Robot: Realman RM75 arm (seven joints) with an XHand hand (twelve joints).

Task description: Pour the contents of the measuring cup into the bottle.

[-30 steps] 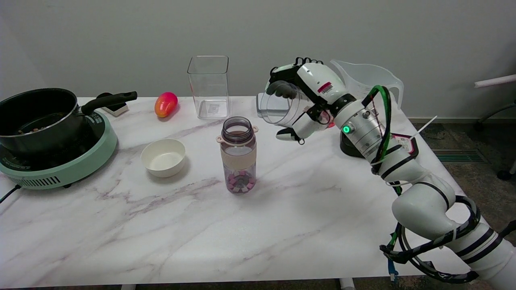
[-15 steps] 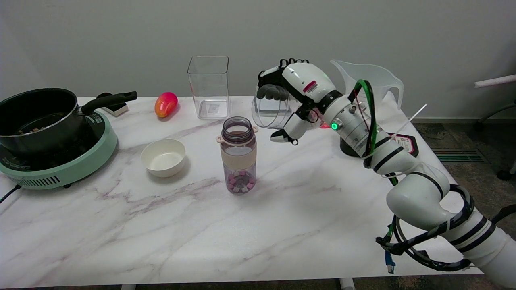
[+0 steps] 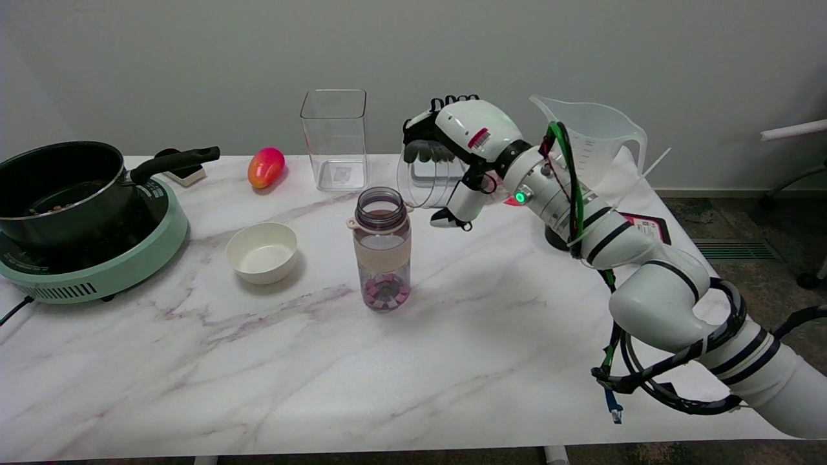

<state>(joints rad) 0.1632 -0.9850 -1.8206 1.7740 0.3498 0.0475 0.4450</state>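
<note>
A clear bottle (image 3: 382,247) with a beige band and open mouth stands upright mid-table, with pink and white pieces at its bottom. My right hand (image 3: 459,145) holds a small clear measuring cup (image 3: 428,183) in the air, tipped on its side, its mouth facing left toward the bottle. The cup hangs just right of and slightly above the bottle's rim, not touching it. I see nothing inside the cup.
A white bowl (image 3: 261,252) sits left of the bottle. A black pot (image 3: 61,187) rests on a green cooker (image 3: 90,258) at far left. A clear square container (image 3: 334,139), a red-orange mango (image 3: 265,167) and a large clear jug (image 3: 591,139) stand along the back.
My right hand has carried the tipped cup leftward, closer to the bottle's mouth. The bottle and other things have stayed put.
</note>
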